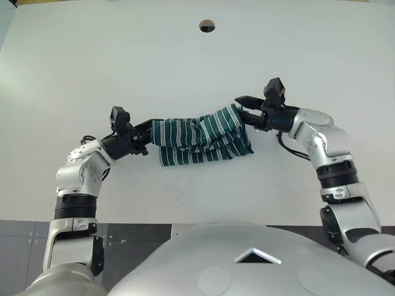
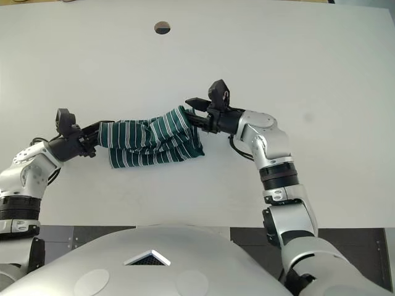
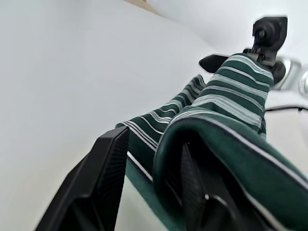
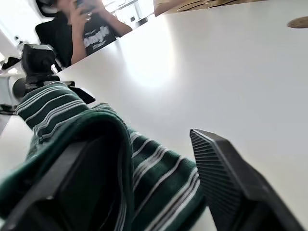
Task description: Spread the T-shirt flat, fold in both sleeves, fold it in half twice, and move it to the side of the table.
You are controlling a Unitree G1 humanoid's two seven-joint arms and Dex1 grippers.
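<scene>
Left tool part open, right tool opening; each one finger tucked under bunched T-shirt.

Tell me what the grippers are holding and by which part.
The T-shirt, by its two ends: the left gripper at one, the right gripper at the other. Each has one finger tucked under the fabric, jaws apart.

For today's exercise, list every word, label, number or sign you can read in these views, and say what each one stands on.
None can be read.
T-shirt: green with pale stripes, no lettering or tag showing.
Table: plain white, only a round hole.
Print in the room behind: too blurred to read reliably.
</scene>
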